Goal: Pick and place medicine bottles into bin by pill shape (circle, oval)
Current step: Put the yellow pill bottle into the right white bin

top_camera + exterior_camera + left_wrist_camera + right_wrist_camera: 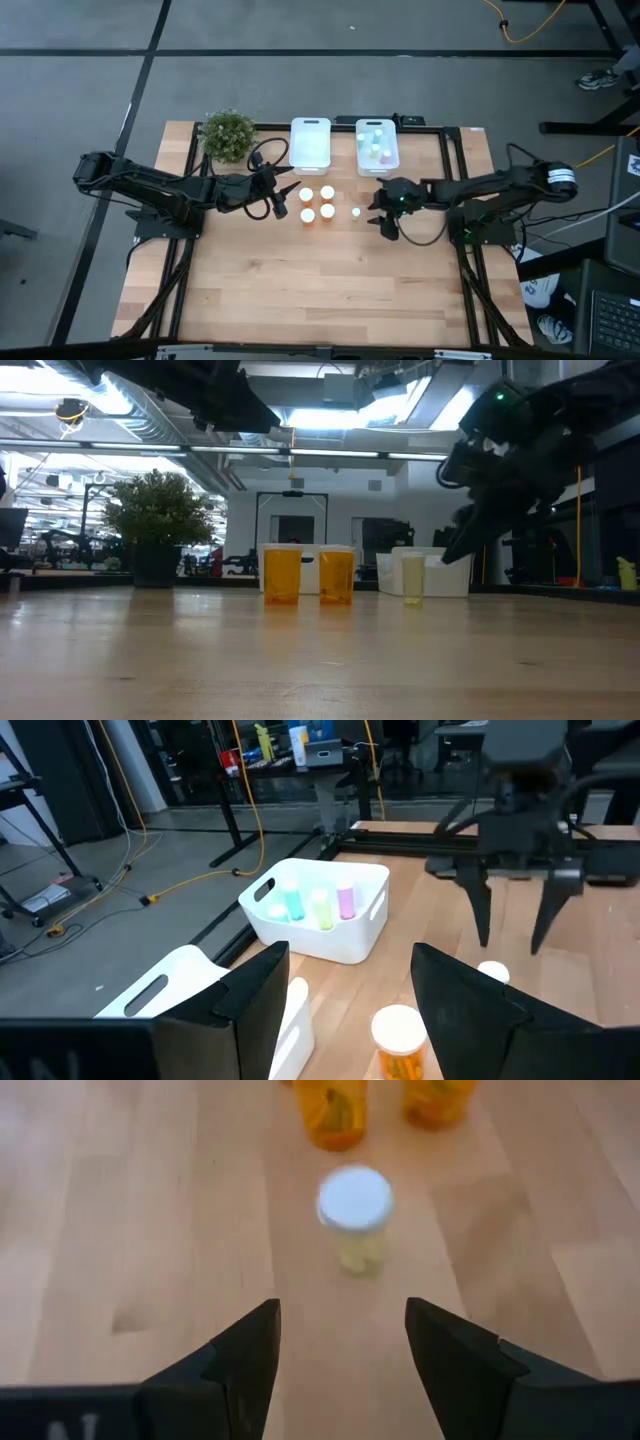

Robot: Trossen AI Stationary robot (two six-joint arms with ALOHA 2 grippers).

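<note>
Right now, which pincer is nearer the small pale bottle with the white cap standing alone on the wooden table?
Right. The right pincer hangs open just beside the small pale white-capped bottle, on its right. The left pincer is farther away, beyond the four orange bottles on their left side.

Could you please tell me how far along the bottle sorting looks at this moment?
Done: several small bottles sit in the right bin; the left bin looks empty. In hand: nothing; the open right gripper faces a small white-capped bottle. Left: that bottle and four orange bottles near the open left gripper.
</note>
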